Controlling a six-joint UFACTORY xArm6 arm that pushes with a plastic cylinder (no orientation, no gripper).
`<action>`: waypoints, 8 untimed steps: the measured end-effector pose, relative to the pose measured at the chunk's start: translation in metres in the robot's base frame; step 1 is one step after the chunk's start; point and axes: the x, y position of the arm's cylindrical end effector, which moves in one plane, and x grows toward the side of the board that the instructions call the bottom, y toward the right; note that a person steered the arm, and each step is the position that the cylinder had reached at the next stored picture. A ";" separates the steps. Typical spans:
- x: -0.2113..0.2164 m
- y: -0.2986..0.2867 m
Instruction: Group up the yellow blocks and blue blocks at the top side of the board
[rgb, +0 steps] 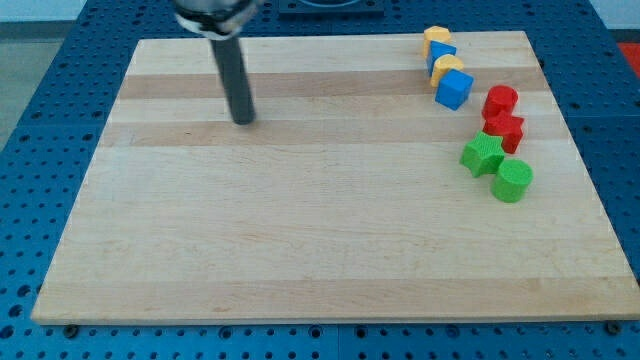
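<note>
Resting my tip (243, 120) on bare board (300, 240) at upper left; it's a plain rod, no jaws, touching no block. Far to the view's right, at the top edge: yellow block (436, 36), blue block (443, 53), second yellow block (447, 66), blue cube (454, 90), packed touching in a chain running down-right. Red blocks (500, 101) (505, 131) and green blocks (483, 153) (513, 181) sit just below.

Block cluster (478, 110) at board (300, 230) top right; my tip (243, 120) far left.
</note>
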 end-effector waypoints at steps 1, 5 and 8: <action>0.025 0.079; -0.022 0.220; -0.020 0.258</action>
